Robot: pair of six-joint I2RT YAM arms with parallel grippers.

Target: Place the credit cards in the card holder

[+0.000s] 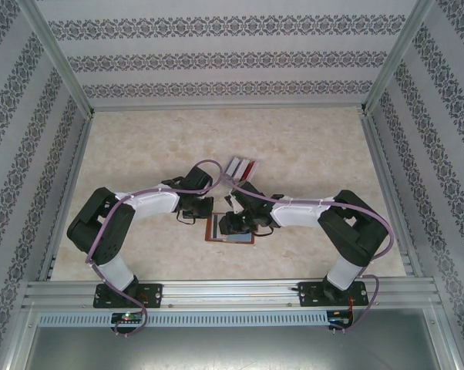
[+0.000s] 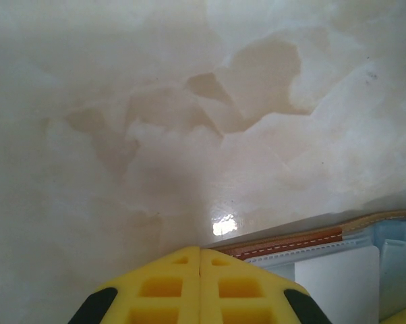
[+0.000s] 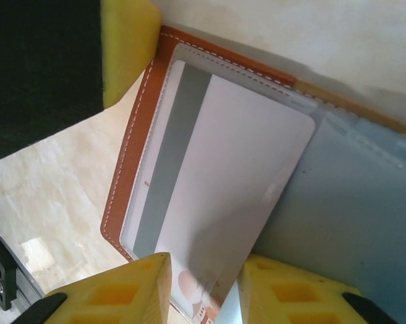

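The brown card holder [image 1: 211,229] lies open on the table between the arms, pale grey pockets [image 3: 365,202] facing up. A white card [image 3: 230,169] with a grey stripe lies straight inside its left pocket. My right gripper [image 3: 203,263] is open, its yellow fingers astride the card's near end without clamping it; it also shows from above [image 1: 233,223]. My left gripper [image 2: 200,253] is shut and empty at the holder's stitched edge [image 2: 297,241], with one of its fingers [image 3: 125,47] by the holder's corner. The other credit cards [image 1: 241,167], red and white, lie fanned just beyond the holder.
The marble-patterned table [image 1: 309,146] stretches bare behind and to both sides of the arms. Patterned walls and metal rails [image 1: 216,289] box in the work area. Both arms reach inward and crowd the middle of the table.
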